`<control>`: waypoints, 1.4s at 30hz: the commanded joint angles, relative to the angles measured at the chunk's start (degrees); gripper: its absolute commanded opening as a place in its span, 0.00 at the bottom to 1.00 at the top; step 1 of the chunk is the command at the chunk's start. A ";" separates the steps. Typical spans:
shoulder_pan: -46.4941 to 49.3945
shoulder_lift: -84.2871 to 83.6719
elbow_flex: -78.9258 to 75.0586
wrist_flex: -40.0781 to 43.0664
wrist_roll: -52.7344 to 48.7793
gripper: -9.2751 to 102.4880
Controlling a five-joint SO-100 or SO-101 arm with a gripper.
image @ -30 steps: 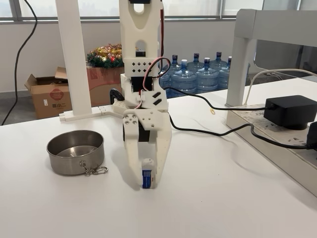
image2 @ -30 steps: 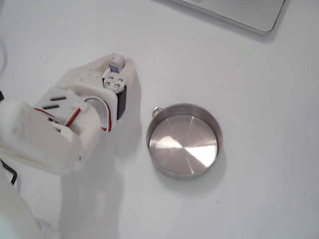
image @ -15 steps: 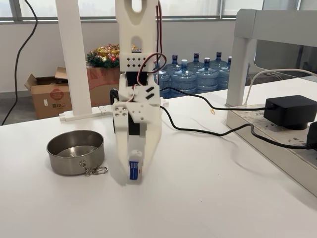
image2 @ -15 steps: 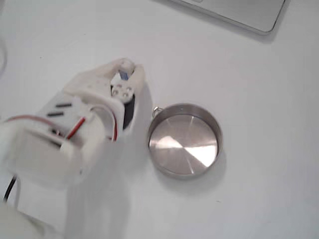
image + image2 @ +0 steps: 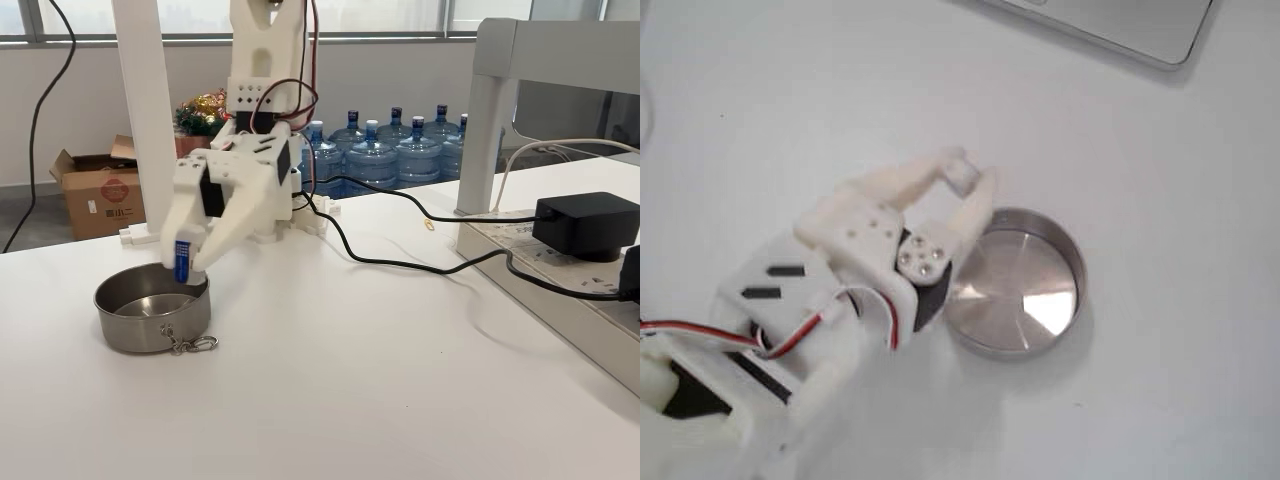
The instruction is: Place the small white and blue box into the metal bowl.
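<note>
Item: white arm with its gripper [image 5: 184,266], seen at left of centre in a fixed view at table height. State: fingers pinched on the small box [image 5: 182,260], which showed a blue front and stood roughly upright between them, lifted clear of the table.

Item: metal bowl [image 5: 118,330], lower left of the same view, on the white table [image 5: 400,400], with a small clip ring [image 5: 193,345] hanging at its near rim. The box hung at the bowl's right-hand rim, just above it; whether it was fully over the opening could not be told from this angle.

Item: bowl [image 5: 1040,290] from above, right of centre in the other fixed view, nothing inside. The gripper [image 5: 965,185] sat at the bowl's upper left rim; the box was not clearly seen there, only a pale block between the fingertips.

Step in hand, as judged: carrying the box over to the bowl, with release not yet made.

Next move, as judged: a short shift further over the bowl's middle, a slight lowering, then spreading the fingers so the box drops inside and not onto the rim.

Other stock: black power brick [image 5: 586,222] at right.
</note>
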 commanded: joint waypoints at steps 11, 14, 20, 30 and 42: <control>8.61 2.29 6.06 -0.97 -0.35 0.16; 8.00 2.29 6.06 -0.88 -0.35 0.17; 5.27 2.37 6.06 -0.88 -0.53 0.17; -6.33 7.29 6.06 -0.88 -22.76 0.04; -37.79 21.62 6.15 0.00 -83.67 0.04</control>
